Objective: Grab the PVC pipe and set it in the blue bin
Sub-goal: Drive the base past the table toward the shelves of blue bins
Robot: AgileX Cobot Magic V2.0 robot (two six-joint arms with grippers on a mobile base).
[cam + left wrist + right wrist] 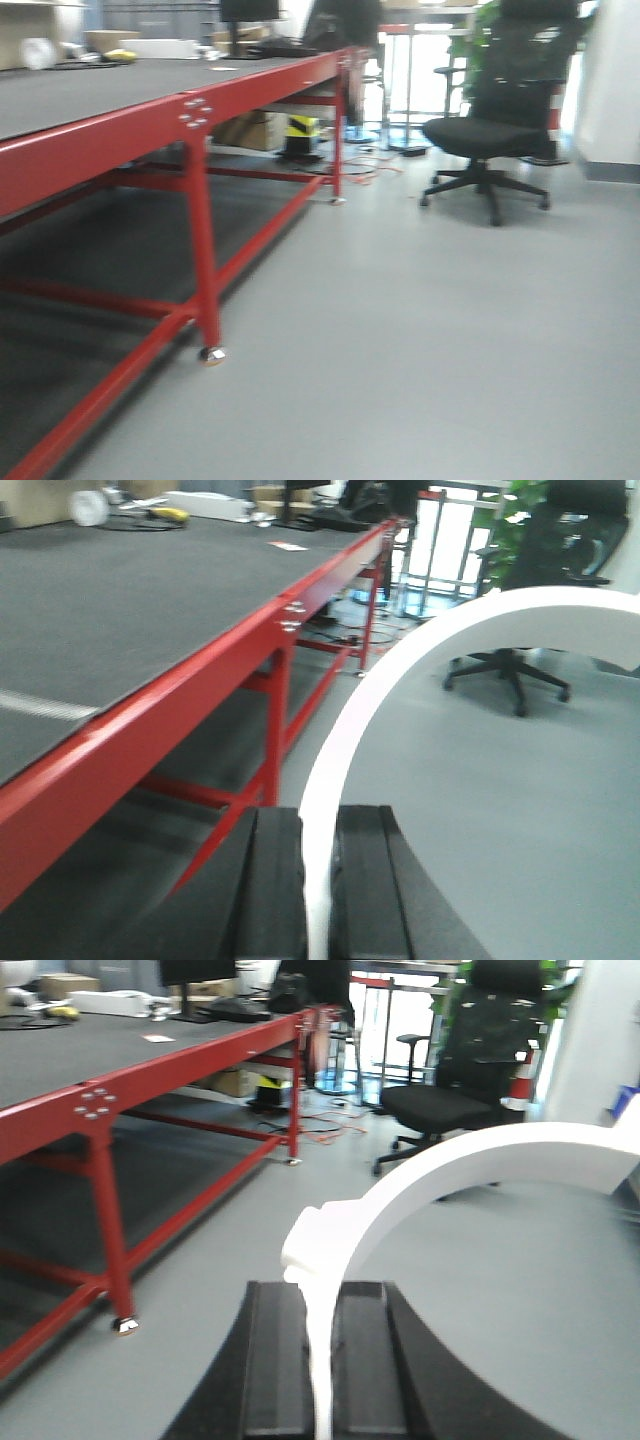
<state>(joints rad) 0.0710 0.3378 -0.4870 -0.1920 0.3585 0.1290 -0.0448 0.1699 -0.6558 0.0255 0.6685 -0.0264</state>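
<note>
Curved white pipe (325,800), wrist views only

Open grey floor (420,350) lies ahead; red table (250,88) flanks the left, office chair (490,135) stands beyond.

Left gripper (320,818): two matte-black fingers (274,880), flat rectangular slabs with squared tips and a narrow slot between them. Right gripper (318,1292): same black finger pair (268,1360), with the black body flaring wider beneath.
</note>
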